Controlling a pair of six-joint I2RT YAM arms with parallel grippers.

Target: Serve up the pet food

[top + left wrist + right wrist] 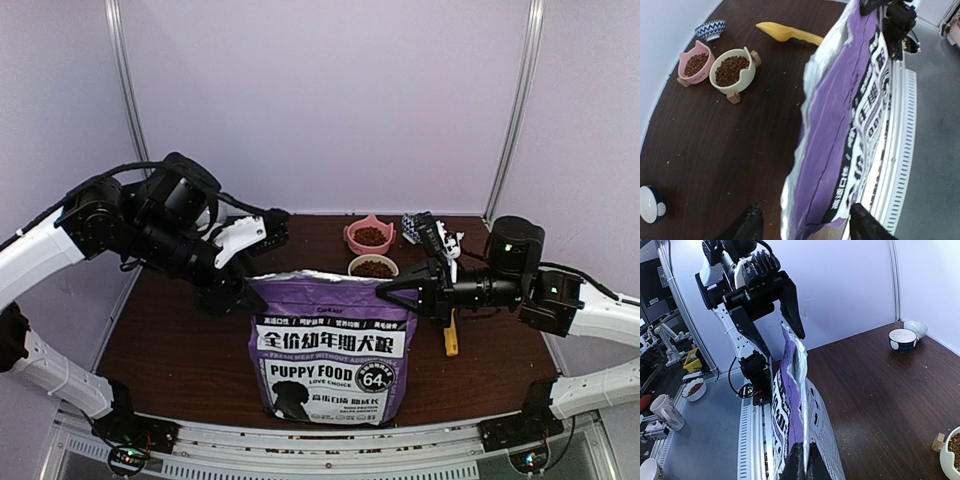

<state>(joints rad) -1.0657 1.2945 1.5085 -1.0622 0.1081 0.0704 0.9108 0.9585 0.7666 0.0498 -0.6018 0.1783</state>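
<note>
The purple pet food bag [332, 345] stands upright at the front middle of the table, its silver top edge open. My right gripper [383, 291] is shut on the bag's top right corner; in the right wrist view its fingers [812, 465] pinch the edge of the bag [790, 405]. My left gripper [245, 265] is open, its jaws straddling the top left end of the bag [840, 130] without gripping. Brown kibble [373, 268] fills a cream bowl [732, 70] and a pink bowl [369, 235] behind the bag.
A yellow scoop [451, 335] lies on the table right of the bag, under my right arm. A blue-patterned bowl [413, 225] sits at the back right. A white and navy bowl [650, 204] and another small bowl [916, 329] stand at the far left.
</note>
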